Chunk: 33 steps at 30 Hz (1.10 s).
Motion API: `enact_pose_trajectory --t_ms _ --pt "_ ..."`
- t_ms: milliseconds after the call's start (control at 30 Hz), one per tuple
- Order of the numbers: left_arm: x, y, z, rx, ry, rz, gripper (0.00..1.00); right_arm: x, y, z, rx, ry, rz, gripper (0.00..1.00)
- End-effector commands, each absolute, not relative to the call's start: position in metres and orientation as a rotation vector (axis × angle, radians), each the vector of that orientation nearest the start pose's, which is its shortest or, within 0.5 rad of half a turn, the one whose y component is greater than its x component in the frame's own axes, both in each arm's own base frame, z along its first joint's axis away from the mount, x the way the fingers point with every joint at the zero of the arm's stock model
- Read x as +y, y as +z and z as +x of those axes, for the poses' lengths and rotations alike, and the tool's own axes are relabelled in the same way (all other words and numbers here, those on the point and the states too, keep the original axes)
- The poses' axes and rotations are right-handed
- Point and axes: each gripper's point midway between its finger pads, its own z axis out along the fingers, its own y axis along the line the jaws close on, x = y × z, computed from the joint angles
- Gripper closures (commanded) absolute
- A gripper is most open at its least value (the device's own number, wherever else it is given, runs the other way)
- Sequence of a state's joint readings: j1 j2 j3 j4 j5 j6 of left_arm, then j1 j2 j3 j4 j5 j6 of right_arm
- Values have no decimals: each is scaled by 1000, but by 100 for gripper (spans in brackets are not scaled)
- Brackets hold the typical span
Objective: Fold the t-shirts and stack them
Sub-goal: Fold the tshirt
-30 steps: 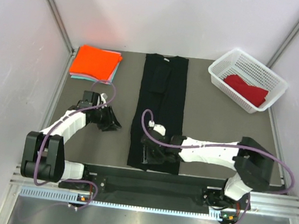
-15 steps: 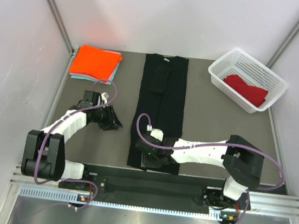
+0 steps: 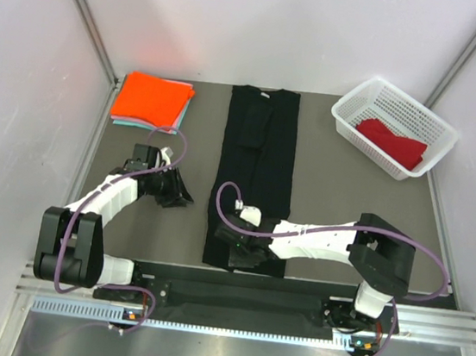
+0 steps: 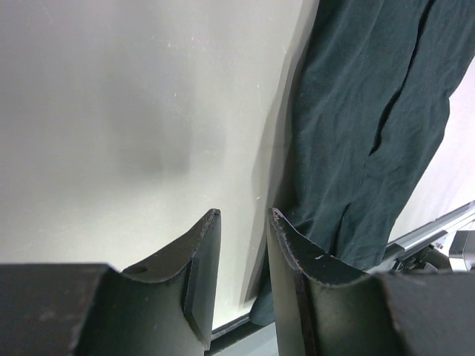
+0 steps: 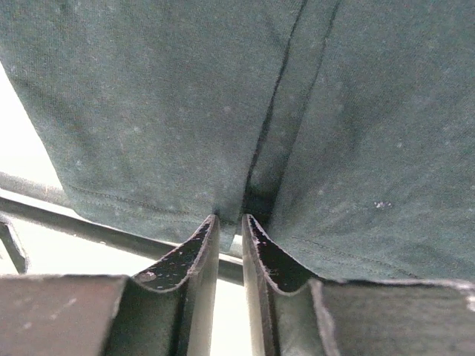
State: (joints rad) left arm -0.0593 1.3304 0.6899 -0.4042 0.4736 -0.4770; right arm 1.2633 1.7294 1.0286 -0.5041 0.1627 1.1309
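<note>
1. The black tee (image 3: 257, 146), already narrowed into a long strip, is lying down the middle of the surface (image 3: 331, 198), collar at the far end and hem at the near edge.
2. The right gripper (image 3: 242, 248) is sitting at that near hem, over the centre crease. Its jaws are standing only a slit apart, and it cannot be told whether cloth is pinched between them.
3. The left gripper (image 3: 175, 195) is hovering over bare surface near the strip's left edge, jaws partly parted and holding nothing.
4. The orange tee (image 3: 152, 96) is lying folded on the teal tee (image 3: 181, 117) at the far left. The red tee (image 3: 390, 143) is lying crumpled in the basket (image 3: 350, 114) at the far right.
5. The step in hand looks like taking up the hem for the black tee's crosswise fold. The next move likely calls for a firm pinch through all layers, the left gripper joining at the hem, and both carrying it toward the collar without the layers splaying.
</note>
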Motion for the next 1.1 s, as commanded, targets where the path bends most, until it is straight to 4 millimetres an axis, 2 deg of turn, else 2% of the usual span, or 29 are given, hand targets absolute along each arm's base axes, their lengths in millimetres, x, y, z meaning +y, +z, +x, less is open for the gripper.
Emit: enact_pose_trajectory --t_ms 0,133,233,367,433,533,600,633,700,733,767,833,867,967,1067 --pt "-111 78 274 2558 -796 -339 64 359 27 102 2801 435 -138 81" --pt "-110 77 276 2556 -789 -342 64 365 35 106 2780 456 -154 100" --pt "-105 77 281 2545 -740 -343 63 375 51 110 2740 509 -196 100" --pt "-96 80 288 2522 -665 -366 62 395 85 121 2649 607 -237 100" --pt "-99 81 289 2522 -691 -359 62 394 94 128 2620 588 -233 100" --pt "-101 77 284 2538 -707 -349 62 383 97 131 2633 541 -209 100" --pt "-100 74 278 2548 -690 -329 62 370 90 130 2652 497 -199 100" --pt "-99 73 276 2553 -676 -326 62 365 92 130 2650 500 -183 100" --pt "-101 74 271 2557 -668 -329 63 348 81 128 2662 454 -170 100" --pt "-104 75 269 2556 -681 -324 64 342 86 129 2652 465 -147 100" --pt "-112 78 266 2549 -706 -308 65 332 78 126 2662 435 -146 100" --pt "-120 80 263 2547 -724 -285 66 323 79 128 2655 437 -122 100" --pt "-129 82 260 2547 -738 -251 66 315 73 127 2663 416 -119 100" --pt "-146 83 252 2561 -770 -216 65 307 69 126 2662 402 -109 100" --pt "-155 79 244 2580 -748 -196 66 299 66 127 2659 382 -91 100"
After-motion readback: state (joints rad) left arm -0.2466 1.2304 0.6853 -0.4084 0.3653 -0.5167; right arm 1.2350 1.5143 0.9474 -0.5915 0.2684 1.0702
